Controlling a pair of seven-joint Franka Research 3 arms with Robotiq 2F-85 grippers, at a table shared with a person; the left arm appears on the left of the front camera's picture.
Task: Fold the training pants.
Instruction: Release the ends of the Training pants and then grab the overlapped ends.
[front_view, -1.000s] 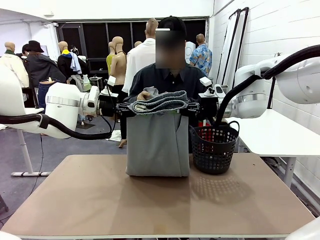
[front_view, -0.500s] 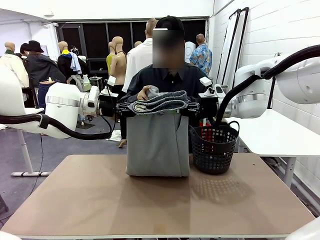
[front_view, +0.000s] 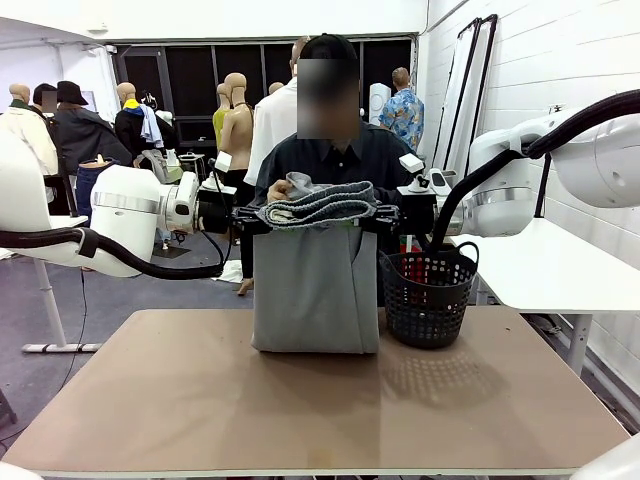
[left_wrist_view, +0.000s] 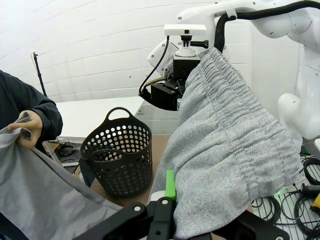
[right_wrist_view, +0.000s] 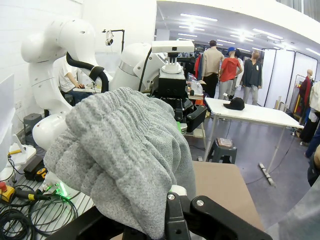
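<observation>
Little has moved in the last second. My left hand (front_view: 250, 217) and right hand (front_view: 388, 215) stay clamped on the two ends of the waistband, holding the training pants (front_view: 315, 290) up over the table (front_view: 200, 400) with the lower edge down at its surface. Only the person's hand (front_view: 285, 189) has shifted a touch, gripping a raised end beside the waistband — the fold, I judge, is midway.

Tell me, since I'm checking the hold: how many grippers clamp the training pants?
2. The left gripper holds the training pants at the waistband's left end, the right gripper at its right end.
</observation>
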